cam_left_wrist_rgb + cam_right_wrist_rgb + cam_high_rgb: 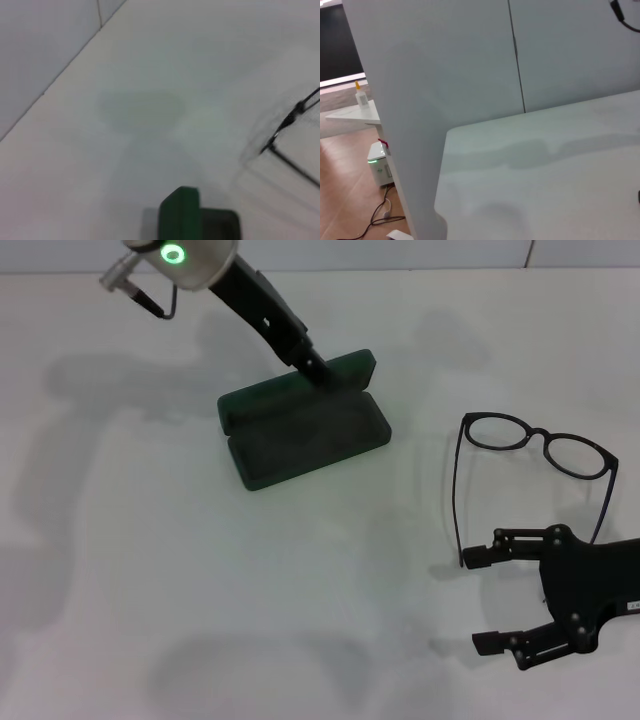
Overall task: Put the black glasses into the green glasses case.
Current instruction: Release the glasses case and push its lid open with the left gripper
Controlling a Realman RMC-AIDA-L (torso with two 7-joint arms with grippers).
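Note:
The green glasses case point(305, 430) lies open near the table's middle, its lid point(345, 375) raised at the far side and its dark lining empty. My left gripper point(315, 368) reaches down from the upper left and hovers above the case. The black glasses point(543, 437) lie to the right of the case, lenses far from me, temple arms unfolded and pointing toward me. My right gripper point(484, 600) is open at the near right, its upper fingertip beside the tip of the glasses' left temple arm. The left wrist view shows a corner of the case point(182, 215) and part of the glasses point(295, 112).
The white table point(150, 570) carries nothing else. A grey wall panel point(470, 60) stands behind the table, seen in the right wrist view, with floor and a small device beyond the table's edge.

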